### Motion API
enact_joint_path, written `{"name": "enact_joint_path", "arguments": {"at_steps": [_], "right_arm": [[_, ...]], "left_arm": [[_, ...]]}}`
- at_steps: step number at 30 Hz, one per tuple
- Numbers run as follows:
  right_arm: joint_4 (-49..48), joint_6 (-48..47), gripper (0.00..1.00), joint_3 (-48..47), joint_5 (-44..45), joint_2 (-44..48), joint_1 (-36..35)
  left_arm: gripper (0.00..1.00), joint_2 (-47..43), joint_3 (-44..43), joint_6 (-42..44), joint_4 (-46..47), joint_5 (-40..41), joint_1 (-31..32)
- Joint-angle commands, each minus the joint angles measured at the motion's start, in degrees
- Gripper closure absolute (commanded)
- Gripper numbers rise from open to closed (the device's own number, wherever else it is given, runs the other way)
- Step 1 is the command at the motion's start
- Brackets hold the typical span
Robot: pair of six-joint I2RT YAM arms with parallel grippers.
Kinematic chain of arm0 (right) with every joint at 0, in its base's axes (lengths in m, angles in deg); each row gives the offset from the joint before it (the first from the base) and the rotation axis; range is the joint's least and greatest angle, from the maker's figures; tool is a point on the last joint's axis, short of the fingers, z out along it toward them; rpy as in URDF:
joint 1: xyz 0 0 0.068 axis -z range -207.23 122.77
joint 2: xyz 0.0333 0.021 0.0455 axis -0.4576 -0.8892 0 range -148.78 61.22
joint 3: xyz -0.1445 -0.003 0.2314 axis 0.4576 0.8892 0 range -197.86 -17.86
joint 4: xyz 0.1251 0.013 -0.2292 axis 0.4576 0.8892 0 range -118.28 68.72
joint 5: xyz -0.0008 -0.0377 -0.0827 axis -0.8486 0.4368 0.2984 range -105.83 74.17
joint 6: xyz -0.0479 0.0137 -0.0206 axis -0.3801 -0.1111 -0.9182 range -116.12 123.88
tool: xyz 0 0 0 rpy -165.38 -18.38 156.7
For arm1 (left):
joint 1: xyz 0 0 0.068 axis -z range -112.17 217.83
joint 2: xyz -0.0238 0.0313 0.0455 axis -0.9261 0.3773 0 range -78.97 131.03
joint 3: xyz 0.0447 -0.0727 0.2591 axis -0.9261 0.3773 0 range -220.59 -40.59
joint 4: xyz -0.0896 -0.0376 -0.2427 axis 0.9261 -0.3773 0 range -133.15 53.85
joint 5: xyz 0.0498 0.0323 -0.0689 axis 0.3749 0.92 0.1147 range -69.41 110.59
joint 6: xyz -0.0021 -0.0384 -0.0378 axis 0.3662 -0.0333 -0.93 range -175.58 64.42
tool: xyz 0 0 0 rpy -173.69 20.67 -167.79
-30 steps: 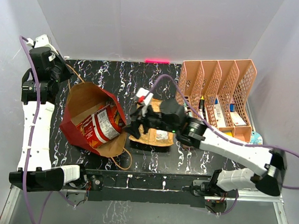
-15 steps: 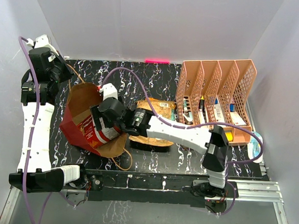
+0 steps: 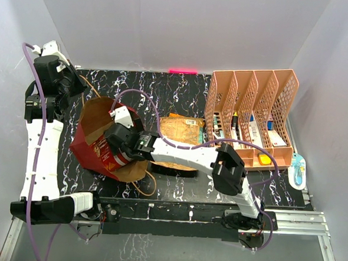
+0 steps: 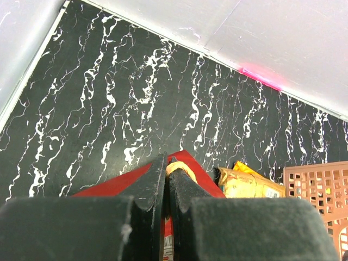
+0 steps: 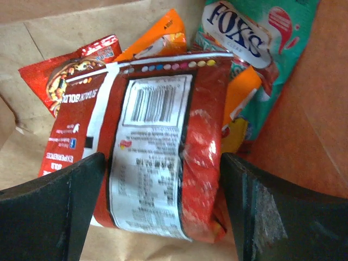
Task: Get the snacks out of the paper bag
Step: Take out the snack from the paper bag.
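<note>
The red paper bag lies tilted at the table's left, its brown mouth facing up and right. My left gripper is shut on the bag's cord handle and holds the mouth open; the left wrist view shows it over the red bag. My right gripper is inside the bag. It is open, one finger on each side of a red packet with a white label. Teal, orange and small red packets lie behind it. A gold-brown packet lies on the table.
A pink mesh organiser with stationery stands at the right, also in the left wrist view. A blue-and-white item lies at the table's right edge. White walls enclose the back and sides. The right arm spans the table's middle.
My right gripper has swung left from over the gold-brown packet into the bag's mouth. The gold-brown packet stays on the table. The left arm has not moved.
</note>
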Motion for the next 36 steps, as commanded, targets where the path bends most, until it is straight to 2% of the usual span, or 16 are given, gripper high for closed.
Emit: {"name": "enact_joint_path", "arguments": {"at_steps": [1,7,16,26,36], "right_arm": [[-7.82,1.32,0.12,-3.68,-0.96,-0.83,0.91],[-17.77,4.01,0.36,0.33,-7.17,0.51,2.27],[-20.61,1.36,0.92,-1.92,-15.09,2.76,3.00],[-37.20,-2.51,0.93,5.48,-21.61,19.52,3.36],[-35.09,-3.22,0.93,7.58,-20.49,35.49,3.37]], "left_arm": [[1.00,-0.10,-1.44,-0.43,1.56,-1.21,0.00],[1.00,-0.78,-1.04,-0.95,2.18,-1.48,0.00],[1.00,-0.53,-1.96,-0.52,1.52,-0.53,0.01],[1.00,0.13,-2.51,-0.22,1.25,1.89,0.01],[1.00,0.75,-2.92,0.25,1.11,3.12,-0.04]]}}
